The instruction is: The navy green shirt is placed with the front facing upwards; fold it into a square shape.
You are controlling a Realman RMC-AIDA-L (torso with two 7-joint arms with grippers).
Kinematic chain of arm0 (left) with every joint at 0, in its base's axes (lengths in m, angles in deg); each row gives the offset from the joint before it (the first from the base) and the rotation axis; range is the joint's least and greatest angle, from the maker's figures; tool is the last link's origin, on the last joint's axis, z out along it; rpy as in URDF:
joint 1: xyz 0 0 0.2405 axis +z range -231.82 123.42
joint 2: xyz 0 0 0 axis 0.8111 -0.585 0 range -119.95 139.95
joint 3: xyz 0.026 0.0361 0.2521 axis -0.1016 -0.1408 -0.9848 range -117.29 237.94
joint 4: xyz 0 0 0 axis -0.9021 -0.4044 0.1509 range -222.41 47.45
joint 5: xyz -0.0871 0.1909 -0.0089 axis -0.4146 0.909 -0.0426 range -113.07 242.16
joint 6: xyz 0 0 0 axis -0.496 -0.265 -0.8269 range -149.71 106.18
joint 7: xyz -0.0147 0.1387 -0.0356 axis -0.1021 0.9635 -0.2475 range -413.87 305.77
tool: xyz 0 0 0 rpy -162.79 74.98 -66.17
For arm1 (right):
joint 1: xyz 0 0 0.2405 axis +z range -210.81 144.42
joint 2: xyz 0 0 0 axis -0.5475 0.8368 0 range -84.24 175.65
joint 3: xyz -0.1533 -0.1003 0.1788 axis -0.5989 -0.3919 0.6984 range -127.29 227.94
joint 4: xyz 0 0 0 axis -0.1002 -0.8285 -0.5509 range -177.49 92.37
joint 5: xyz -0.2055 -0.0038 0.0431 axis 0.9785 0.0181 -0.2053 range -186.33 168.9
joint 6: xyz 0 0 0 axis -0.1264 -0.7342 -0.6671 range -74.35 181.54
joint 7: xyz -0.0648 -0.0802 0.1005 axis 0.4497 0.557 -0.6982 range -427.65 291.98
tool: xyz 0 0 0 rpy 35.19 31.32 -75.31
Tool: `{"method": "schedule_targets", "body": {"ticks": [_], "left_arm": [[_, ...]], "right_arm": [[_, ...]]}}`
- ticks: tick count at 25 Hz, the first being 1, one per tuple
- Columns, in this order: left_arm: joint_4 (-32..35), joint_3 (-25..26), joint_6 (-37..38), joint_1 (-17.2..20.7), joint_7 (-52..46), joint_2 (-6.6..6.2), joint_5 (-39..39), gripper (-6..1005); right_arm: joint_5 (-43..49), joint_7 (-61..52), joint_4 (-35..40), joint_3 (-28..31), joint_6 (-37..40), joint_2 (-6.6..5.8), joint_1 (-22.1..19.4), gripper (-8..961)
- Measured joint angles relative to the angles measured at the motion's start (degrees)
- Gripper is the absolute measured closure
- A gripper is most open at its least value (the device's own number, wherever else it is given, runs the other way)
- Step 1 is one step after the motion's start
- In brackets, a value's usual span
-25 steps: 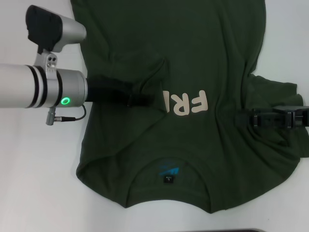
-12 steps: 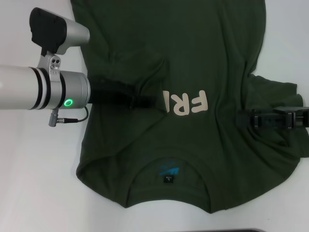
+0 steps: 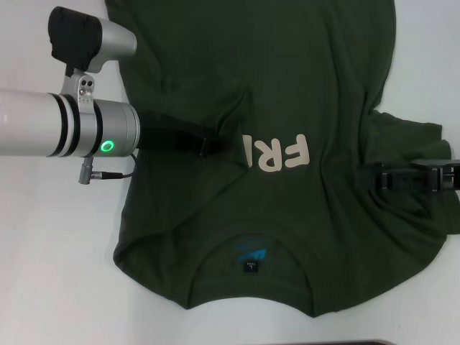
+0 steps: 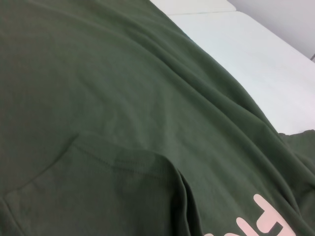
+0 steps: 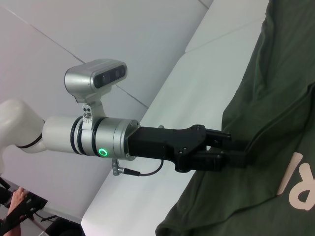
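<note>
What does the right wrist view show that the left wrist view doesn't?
Only the right wrist view shows the left hand closing but still mostly open over the shirt, with its silver arm and camera behind. Only the left wrist view shows a close look at a folded sleeve edge lying on the shirt body. Both show the green shirt, part of its cream lettering, and the white table.

Cream letters "FRI", upside down and partly hidden, on the navy green shirt (image 3: 287, 86).
</note>
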Motion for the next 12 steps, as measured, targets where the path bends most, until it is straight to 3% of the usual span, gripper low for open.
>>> {"method": "schedule_targets", "body": {"ticks": [7, 10, 12], "left_arm": [[0.41, -0.15, -1.26, -0.37, -0.44, -0.01, 0.99, 658], [0.44, -0.47, -1.7, -0.56, -0.89, 0.04, 1.87, 886], [0.44, -0.88, -1.97, -0.64, -1.13, 0.01, 1.9, 904]], "right_arm": [[-0.09, 0.0, -0.02, 0.02, 0.24, -0.12, -0.08, 38], [-0.1, 0.0, -0.03, 0.02, 0.3, -0.14, -0.14, 39], [-0.1, 0.0, -0.03, 0.02, 0.34, -0.18, -0.17, 39]]}}
